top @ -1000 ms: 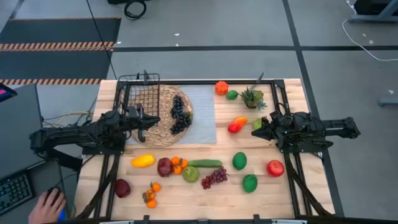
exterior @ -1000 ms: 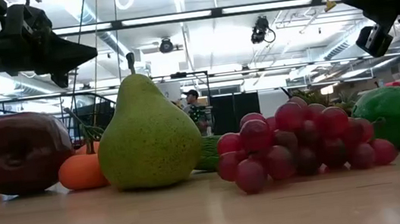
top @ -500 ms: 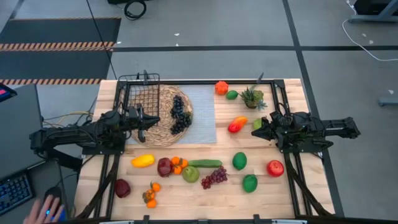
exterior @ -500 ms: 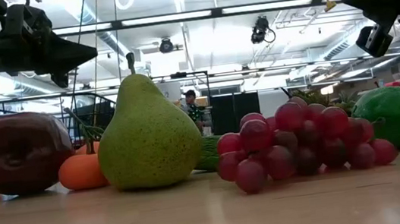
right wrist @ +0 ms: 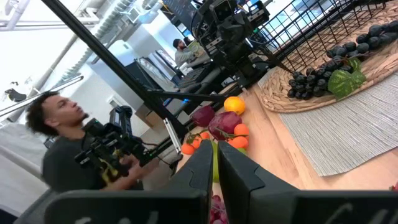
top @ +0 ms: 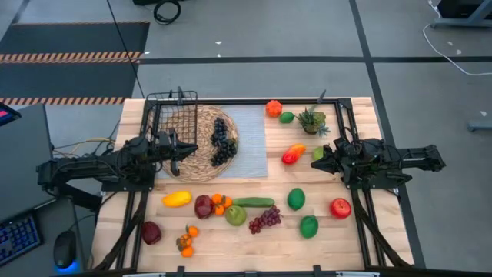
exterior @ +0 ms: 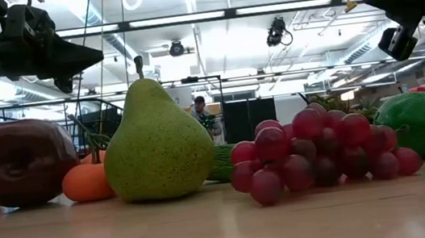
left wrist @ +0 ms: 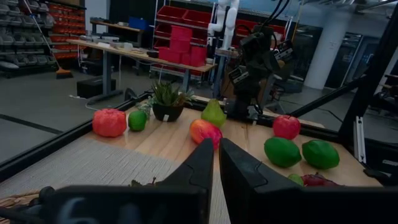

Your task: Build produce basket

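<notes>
Looking at this one, nothing on the surface (top: 361,238) is changing: both arms are sitting exactly where they were a second ago. My left gripper (top: 178,148) is hovering closed and empty by the basket (top: 171,123), my right gripper (top: 315,163) closed and empty near the pear (top: 318,152). Only difference I'm seeing is someone's hand, earlier at the mouse off the near-left corner, gone now. So I'm guessing we're at the start: produce still scattered, grapes (top: 222,140) lying on the straw mat (top: 201,158).
</notes>
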